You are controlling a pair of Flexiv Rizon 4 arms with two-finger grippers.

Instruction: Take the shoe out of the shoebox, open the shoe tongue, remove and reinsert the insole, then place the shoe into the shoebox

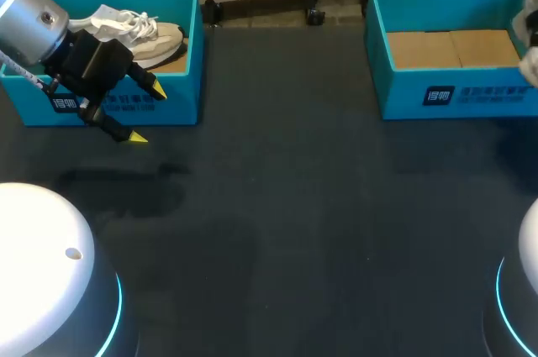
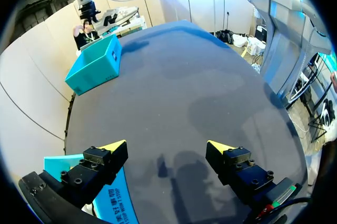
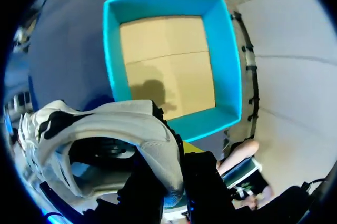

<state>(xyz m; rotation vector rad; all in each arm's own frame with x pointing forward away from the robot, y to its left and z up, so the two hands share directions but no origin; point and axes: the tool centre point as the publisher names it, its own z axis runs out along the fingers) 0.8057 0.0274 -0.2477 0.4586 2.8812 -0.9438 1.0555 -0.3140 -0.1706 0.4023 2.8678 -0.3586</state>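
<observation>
- Gripping the gripped shoe (image 3: 105, 129) by its collar, the right gripper (image 3: 176, 153) is closed on it: the wall of the collar is pinched between the two fingers, and one yellow tip shows beside it.
- The gripped shoe hangs above the near wall of the right box (image 3: 221, 50), not inside it. Its opening faces the wrist camera.
- Its long axis runs sideways from the fingers, with the laced part off to one side (I cannot tell exactly where the toe points).
- The right box stands at the table's far right (image 1: 395, 97), with only its bare cardboard floor showing.
- The left gripper (image 1: 145, 113) hovers wide open with nothing in it, just in front of the left box (image 1: 189, 55). In the left wrist view, its fingers (image 2: 167, 147) spread over the bare dark table (image 2: 179, 92).
- A second, boxed shoe (image 1: 160, 42) lies in the left box. Its long axis runs roughly along the box's length, and its pale toe points toward the box's right wall (towards the table's middle).
- The laces and tongue of the boxed shoe are up, and its heel end is hidden behind the left arm (image 1: 34, 17).
- The two boxes sit well apart at the far corners of the table.
</observation>
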